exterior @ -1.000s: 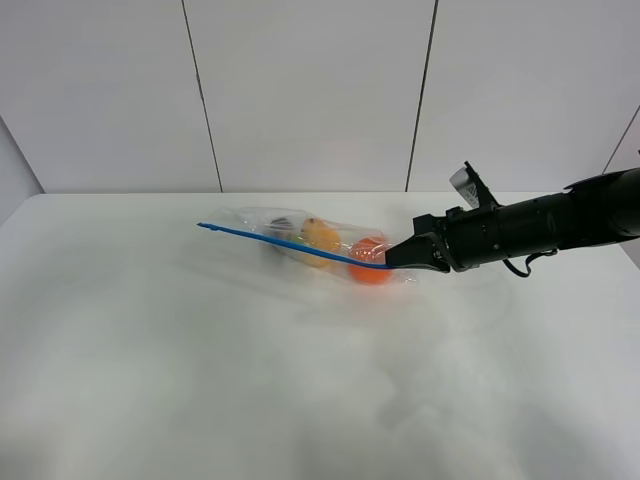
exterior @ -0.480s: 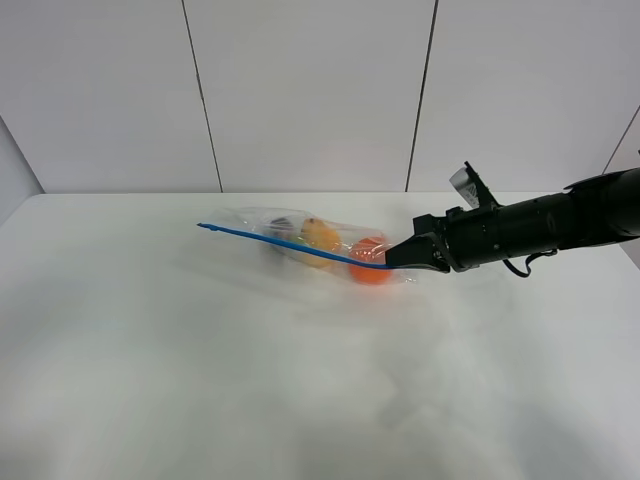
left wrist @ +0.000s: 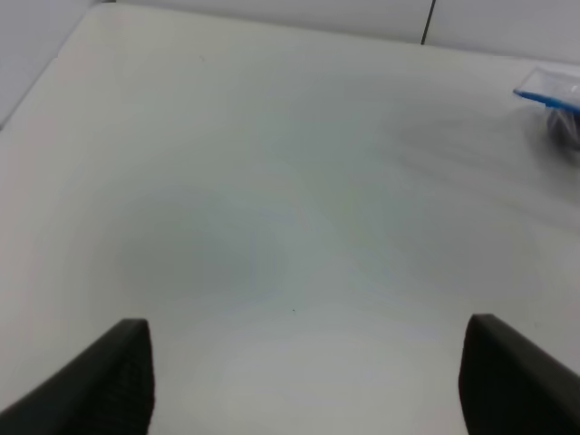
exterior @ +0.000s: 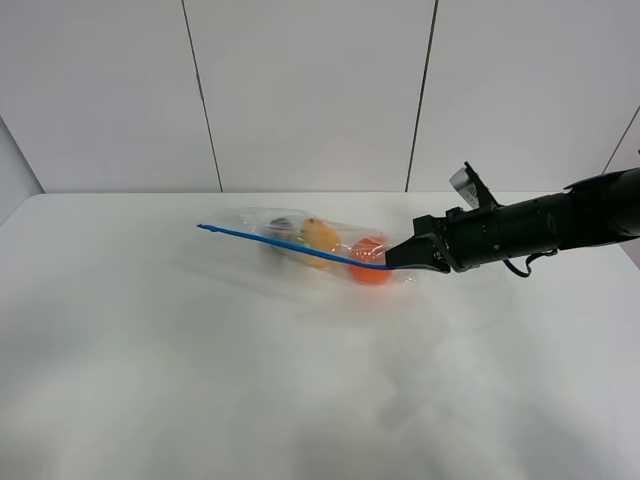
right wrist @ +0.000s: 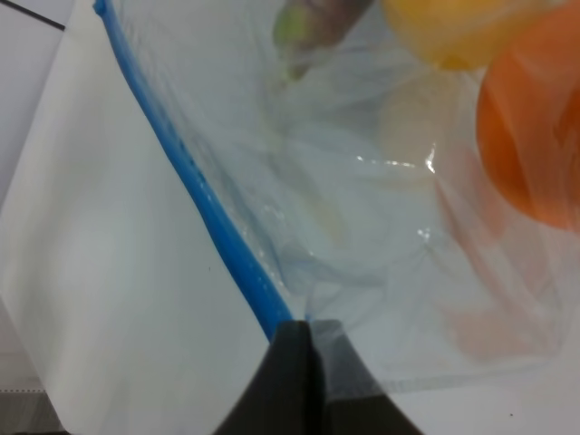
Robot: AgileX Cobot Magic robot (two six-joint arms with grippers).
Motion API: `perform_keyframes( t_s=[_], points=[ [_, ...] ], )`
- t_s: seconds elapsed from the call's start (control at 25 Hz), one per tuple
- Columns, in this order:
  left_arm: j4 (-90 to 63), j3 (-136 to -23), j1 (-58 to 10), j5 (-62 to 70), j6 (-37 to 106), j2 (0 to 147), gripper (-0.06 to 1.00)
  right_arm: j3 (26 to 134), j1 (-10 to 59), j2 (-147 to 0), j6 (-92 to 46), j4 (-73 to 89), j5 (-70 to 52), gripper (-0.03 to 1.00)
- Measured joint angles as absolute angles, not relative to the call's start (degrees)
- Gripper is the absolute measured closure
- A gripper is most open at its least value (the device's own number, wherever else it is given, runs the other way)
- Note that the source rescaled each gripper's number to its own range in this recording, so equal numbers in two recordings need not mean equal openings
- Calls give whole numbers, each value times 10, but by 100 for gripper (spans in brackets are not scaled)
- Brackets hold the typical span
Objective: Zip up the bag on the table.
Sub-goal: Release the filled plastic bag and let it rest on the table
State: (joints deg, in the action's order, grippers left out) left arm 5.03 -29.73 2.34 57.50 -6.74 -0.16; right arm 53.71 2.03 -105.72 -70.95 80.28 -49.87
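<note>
Only the left gripper has moved: right gripper point(exterior: 392, 263) stays pinching the bag's point(exterior: 318, 232) zipper strip point(exterior: 270, 241); left gripper point(left wrist: 306, 367) spread wide.

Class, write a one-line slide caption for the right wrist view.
Right claw shut on the bag at the end of its blue zipper strip; orange and yellow pear show through the plastic.

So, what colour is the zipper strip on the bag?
The zipper strip is blue; the right wrist view shows it best.

Clear bag point(exterior: 310, 245), 3 fruits inside, on white table point(exterior: 300, 400); blue zipper strip point(exterior: 280, 243) runs from right gripper point(exterior: 391, 263), perhaps unsealed.
</note>
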Motion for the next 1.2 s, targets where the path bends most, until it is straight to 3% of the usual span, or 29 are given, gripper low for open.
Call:
perform_keyframes(
  t_s=[1.2],
  points=[
    [36,-284,23,609,-68,-2,-6,537,20,-1057,-709,802,-495,97]
  ],
)
